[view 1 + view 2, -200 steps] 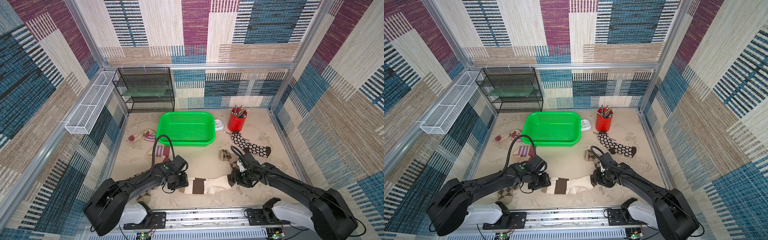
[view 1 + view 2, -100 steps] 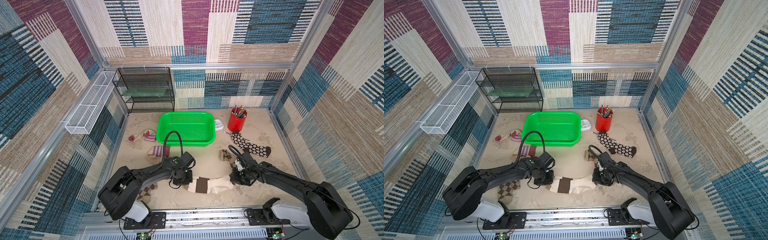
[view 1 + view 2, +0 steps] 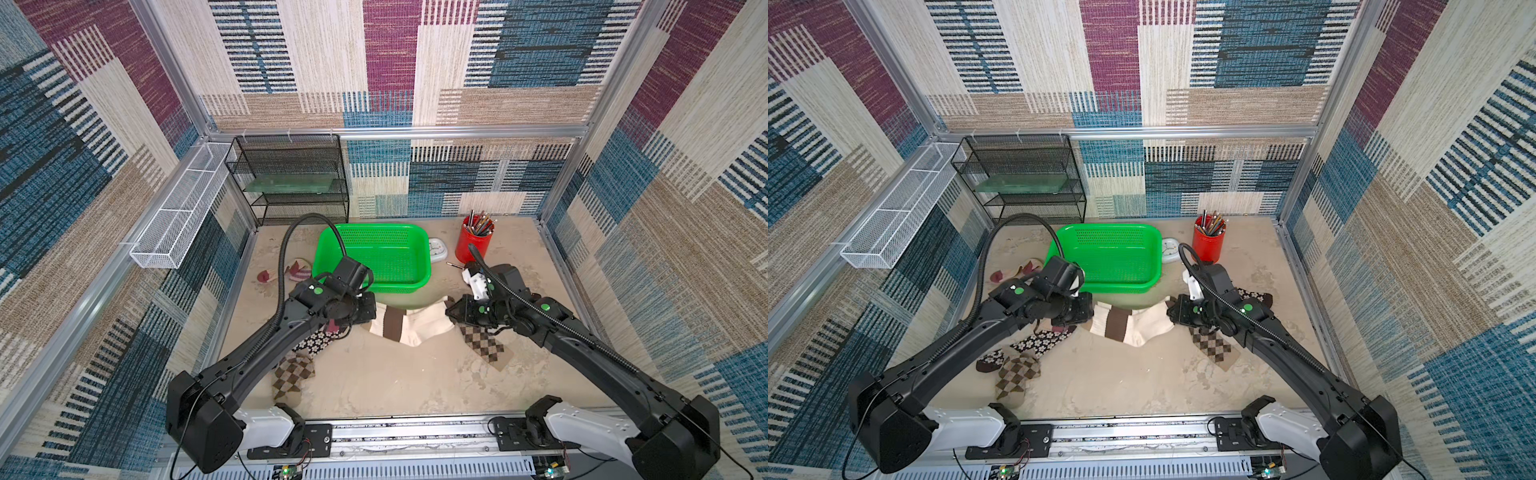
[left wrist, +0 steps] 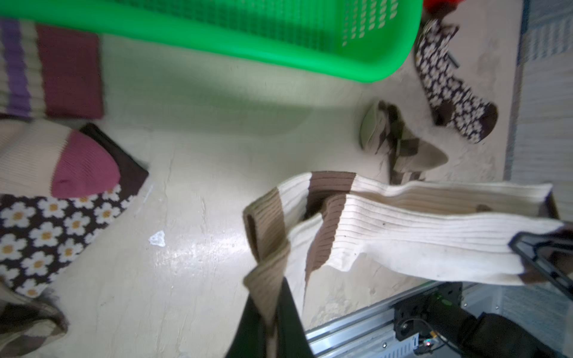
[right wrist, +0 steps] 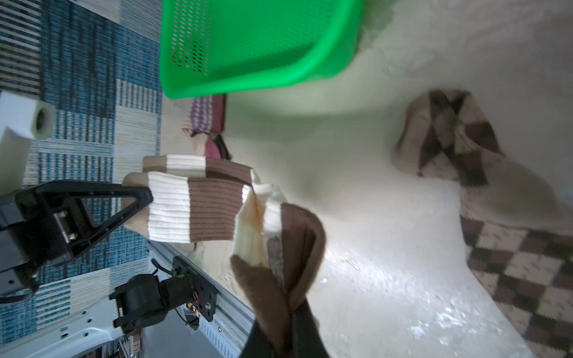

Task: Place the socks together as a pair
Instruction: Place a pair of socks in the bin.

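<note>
Left wrist view: left claw (image 4: 273, 310) pinches the cream socks (image 4: 403, 229) at the cuff; right claw (image 5: 286, 316) clamps the toes. Best to lower both ends together, keeping them aligned.

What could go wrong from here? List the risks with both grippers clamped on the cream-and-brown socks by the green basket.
1. The cream socks sag between the left gripper and the right gripper. At the cuff end the two layers gape apart, so one sock may slip free.
2. The green basket sits close behind; a move backward could snag its rim.
3. An argyle sock lies close by the right gripper; lowering could drag it.
</note>
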`<action>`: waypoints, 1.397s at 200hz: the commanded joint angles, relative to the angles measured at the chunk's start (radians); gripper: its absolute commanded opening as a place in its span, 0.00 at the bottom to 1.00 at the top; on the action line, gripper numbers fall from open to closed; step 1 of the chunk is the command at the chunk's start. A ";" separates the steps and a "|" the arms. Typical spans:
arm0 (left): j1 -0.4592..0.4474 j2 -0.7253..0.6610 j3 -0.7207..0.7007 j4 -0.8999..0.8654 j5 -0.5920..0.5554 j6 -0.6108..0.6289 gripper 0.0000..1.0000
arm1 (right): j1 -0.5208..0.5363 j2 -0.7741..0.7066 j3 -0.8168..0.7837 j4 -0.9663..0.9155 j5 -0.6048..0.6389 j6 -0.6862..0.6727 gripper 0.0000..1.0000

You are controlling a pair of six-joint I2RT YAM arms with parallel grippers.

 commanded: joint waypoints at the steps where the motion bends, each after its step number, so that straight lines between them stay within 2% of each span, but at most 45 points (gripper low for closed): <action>1: 0.075 0.048 0.107 -0.088 0.030 0.112 0.08 | -0.001 0.113 0.137 0.018 -0.030 -0.033 0.01; 30: 0.183 0.164 0.276 -0.115 0.062 0.188 0.07 | -0.003 0.313 0.356 0.002 -0.043 -0.047 0.01; 89: 0.301 0.418 0.511 -0.121 0.070 0.271 0.07 | -0.021 0.682 0.716 -0.027 -0.078 -0.096 0.01; 159: 0.354 0.709 0.755 -0.143 0.052 0.316 0.08 | -0.074 0.956 0.859 -0.009 -0.054 -0.121 0.02; 195: 0.354 0.871 0.938 -0.237 0.034 0.351 0.08 | -0.076 1.054 0.950 -0.049 -0.029 -0.137 0.05; 216: 0.354 0.911 0.956 -0.244 0.002 0.363 0.09 | -0.075 1.092 1.000 -0.085 0.004 -0.144 0.12; 236: 0.355 0.934 0.961 -0.243 -0.028 0.369 0.15 | -0.076 1.103 1.019 -0.105 0.041 -0.139 0.19; 252: 0.358 0.944 0.970 -0.245 -0.046 0.369 0.27 | -0.076 1.107 1.027 -0.120 0.065 -0.140 0.27; 268: 0.361 0.951 0.984 -0.255 -0.056 0.370 0.39 | -0.078 1.110 1.048 -0.160 0.096 -0.139 0.45; 279: 0.364 0.953 1.000 -0.266 -0.062 0.372 0.47 | -0.078 1.102 1.047 -0.170 0.109 -0.139 0.50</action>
